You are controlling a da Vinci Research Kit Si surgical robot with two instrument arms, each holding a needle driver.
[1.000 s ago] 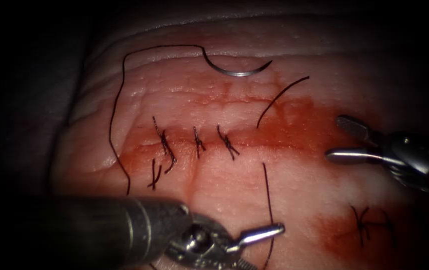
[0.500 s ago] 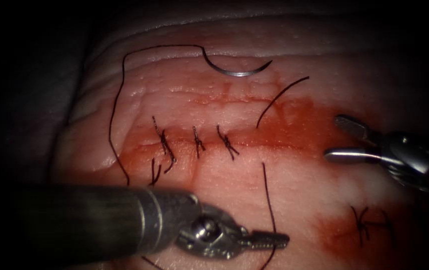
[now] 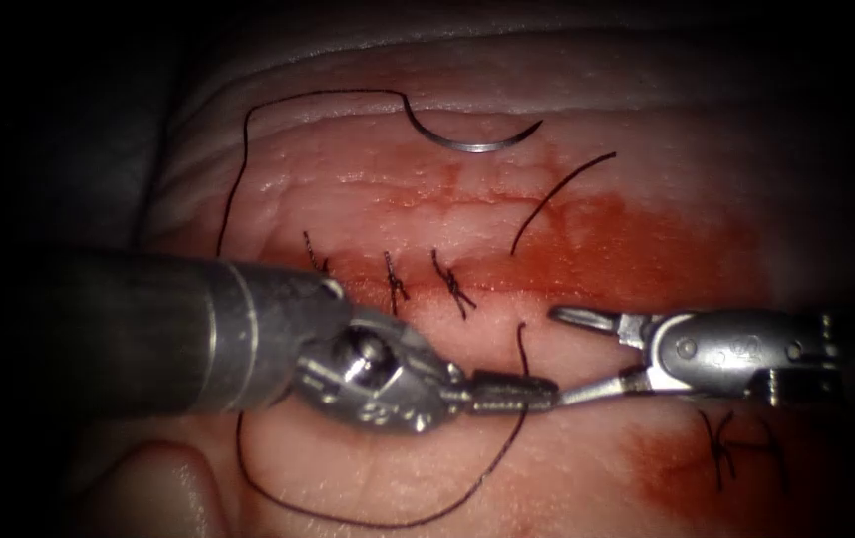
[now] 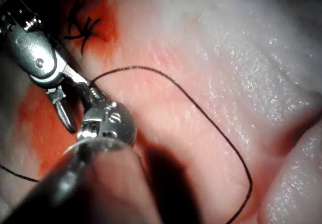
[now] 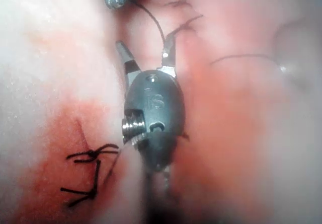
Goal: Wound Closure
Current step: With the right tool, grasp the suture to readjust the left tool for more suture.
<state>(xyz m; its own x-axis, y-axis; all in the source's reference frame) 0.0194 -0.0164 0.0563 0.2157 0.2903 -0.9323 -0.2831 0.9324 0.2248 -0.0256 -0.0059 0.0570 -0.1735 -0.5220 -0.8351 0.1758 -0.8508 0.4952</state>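
Pork tissue (image 3: 587, 478): my left tool (image 3: 515, 393) grips the thread (image 3: 378, 520), right tool (image 3: 572, 354) gapes empty, needle (image 3: 472, 142) lies free far; overpull risks tearing.

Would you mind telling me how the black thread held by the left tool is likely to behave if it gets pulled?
The thread probably behaves floppy: it lies in a loose loop on the tissue. It looks light and should trail after the left tool, whose jaws are shut on it. Pulled far enough, it might drag the needle, which lies free on the tissue.
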